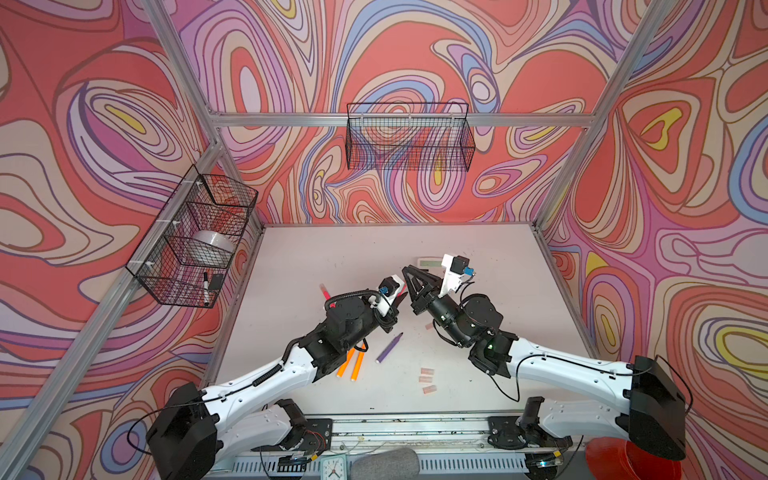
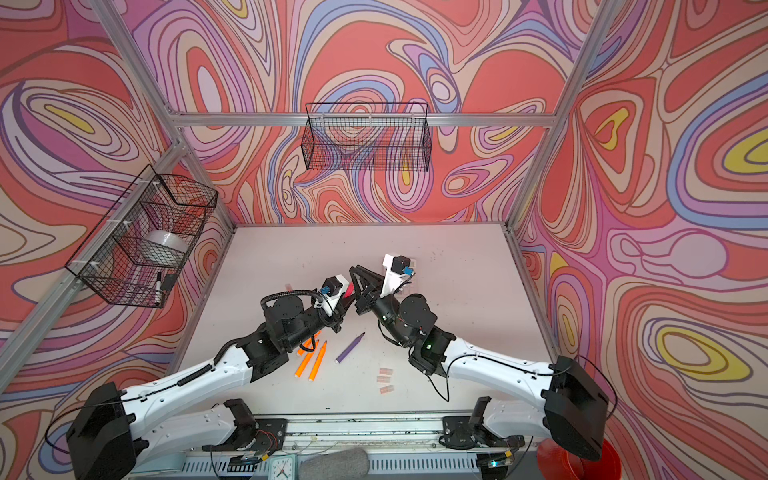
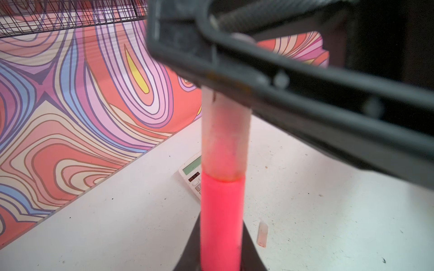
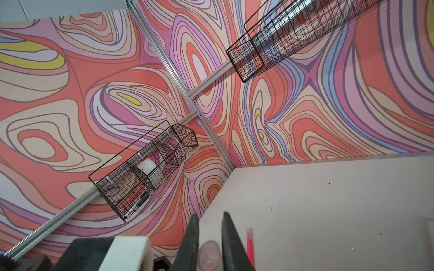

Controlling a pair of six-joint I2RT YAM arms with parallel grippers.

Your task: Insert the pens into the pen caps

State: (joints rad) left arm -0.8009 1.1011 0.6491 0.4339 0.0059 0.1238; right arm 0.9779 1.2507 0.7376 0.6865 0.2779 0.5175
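Above the white tabletop (image 1: 291, 270), left gripper (image 3: 220, 253) clamps a hot pink plastic marker pen (image 3: 222, 206); right gripper (image 4: 209, 225) clamps a pale translucent tube cap (image 3: 225, 133) seated over the pen's tip.

Off-task stuff I can see: long wire basket (image 1: 409, 137) on the back wall. Multi-bay wire basket (image 1: 166, 266) on my left wall, with a black-and-white marker (image 1: 206, 286) leaning in the front bay and a white tape roll (image 1: 214, 243) one bay back. Calculator (image 3: 191, 169) on the white table (image 1: 316, 253). Clock (image 1: 333, 467) and red container (image 1: 615, 461) past the front edge.
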